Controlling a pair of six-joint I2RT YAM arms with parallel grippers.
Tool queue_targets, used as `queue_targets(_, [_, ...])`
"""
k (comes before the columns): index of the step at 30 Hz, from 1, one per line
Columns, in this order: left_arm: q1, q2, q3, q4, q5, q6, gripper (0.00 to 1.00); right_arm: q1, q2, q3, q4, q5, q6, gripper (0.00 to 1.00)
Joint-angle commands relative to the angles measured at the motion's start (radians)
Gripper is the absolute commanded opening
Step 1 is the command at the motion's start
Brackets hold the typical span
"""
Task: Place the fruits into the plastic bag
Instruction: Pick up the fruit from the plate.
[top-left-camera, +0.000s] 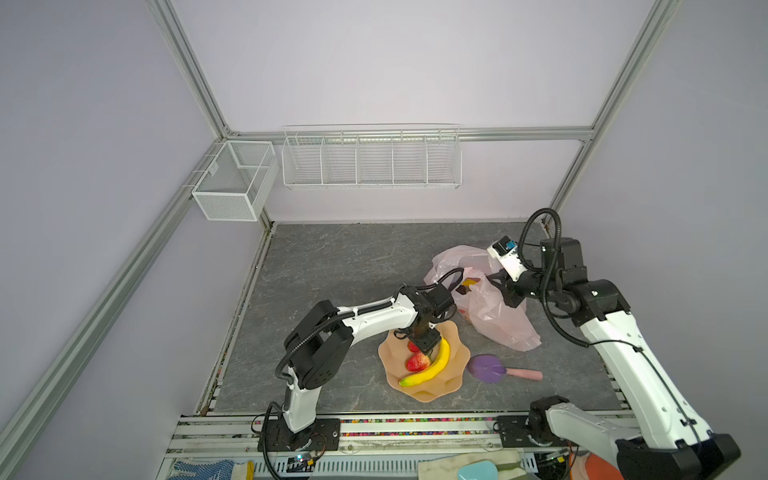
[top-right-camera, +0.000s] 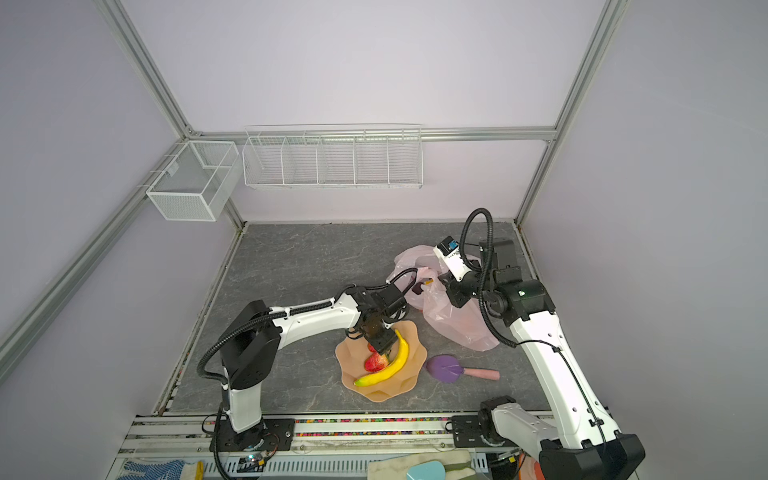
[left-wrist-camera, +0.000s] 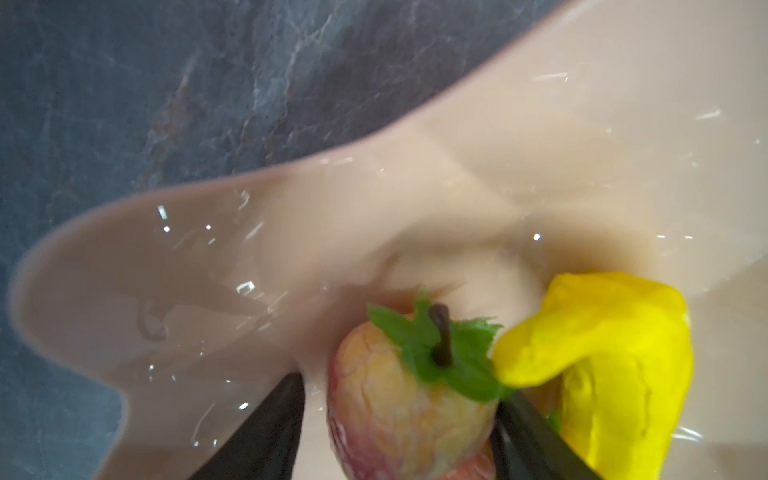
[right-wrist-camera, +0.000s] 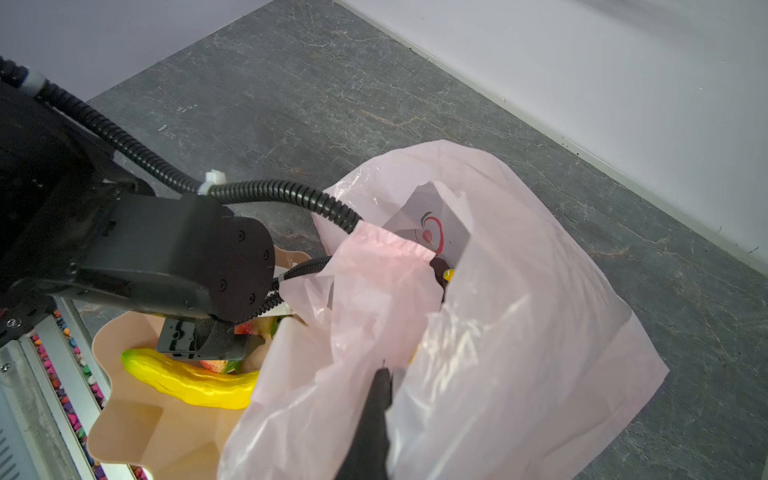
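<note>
Soft, even light; the left wrist view is blurred, with glints on the bowl (left-wrist-camera: 540, 166).

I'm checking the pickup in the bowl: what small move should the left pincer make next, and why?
Probably close the left pincer on the strawberry: its fingers straddle it in the peach bowl, a gap showing on one side, and the right pincer holds the plastic bag open.

White arms (top-left-camera: 374, 316), black joints (top-left-camera: 320, 353), ribbed cables (right-wrist-camera: 270, 193)
</note>
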Motion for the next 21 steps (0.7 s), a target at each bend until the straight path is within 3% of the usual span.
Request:
queue_targets(1, [-0.007, 0.004, -0.017, -0.024, -0.011, -0.006, 0.60, 0.003, -0.011, 0.010, -0.012, 0.000, -0.029, 0.07])
queue_targets(8, [-0.007, -0.053, -0.043, 0.006, -0.011, -0.011, 0.40, 0.003, -0.003, 0.028, -0.029, 0.014, -0.048, 0.07])
queue_targets(21, [0.071, -0.275, 0.011, -0.007, -0.068, 0.110, 0.35, 0.003, -0.001, 0.030, -0.035, -0.026, -0.066, 0.07])
